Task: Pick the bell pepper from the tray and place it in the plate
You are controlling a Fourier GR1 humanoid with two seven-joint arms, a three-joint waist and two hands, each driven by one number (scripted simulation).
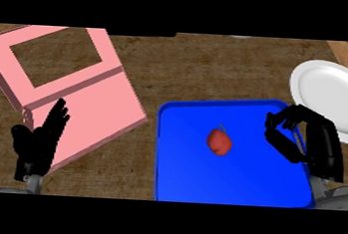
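Looking down from the head view: red bell pepper [220,141] lying near the middle of the blue tray [181,184], touching nothing but the tray floor. Stem end pointing up toward 12 o'clock, fat end toward 6 o'clock, so long axis running 12 to 6, leaning only a little.

Right hand [302,138] hanging over the tray's right side, at 3 o'clock from the pepper. Fingers curled well in and close together, tips near the thumb's tip, holding nothing. Gap of bare blue between the fingertips and the pepper, so near but not touching. Pepper sitting at 9 o'clock from those fingers, and probably a short sideways reach toward 9 o'clock coming next, with the hand closing across the pepper's narrow sides.

White plate [333,87] sitting at 2 o'clock from the pepper, just past the tray's right top corner, close behind the right hand.

Left hand [39,139] resting at 9 o'clock, well apart from the tray, over the edge of the pink board [97,100]. Fingers straight and pointing up, holding nothing.

Right hand much nearer to the pepper than the left, so likely the one for picking.
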